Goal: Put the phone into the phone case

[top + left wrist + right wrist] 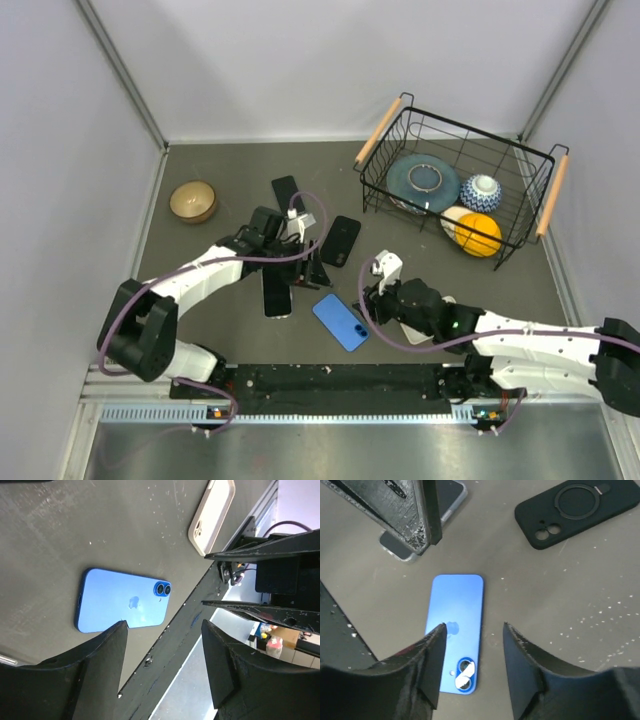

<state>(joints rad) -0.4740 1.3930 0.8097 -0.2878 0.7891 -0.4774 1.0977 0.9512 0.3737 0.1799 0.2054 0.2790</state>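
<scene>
A blue phone [340, 322] lies back up on the dark table, between the two arms. It also shows in the left wrist view [122, 600] and the right wrist view [455, 630]. A black phone case [341, 240] lies behind it, also in the right wrist view [577, 510]. A cream phone case [212, 512] lies to the phone's right, mostly under the right arm in the top view [415, 332]. My left gripper [313, 268] is open and empty above the table, left of the phone. My right gripper [474, 627] is open and empty, above the table, right of the phone.
A phone in a clear case [277, 293] lies under the left arm. Another black phone or case [288, 192] lies further back. A wooden bowl [193, 201] sits at the back left. A wire basket [455, 190] with dishes and an orange bowl stands at the back right.
</scene>
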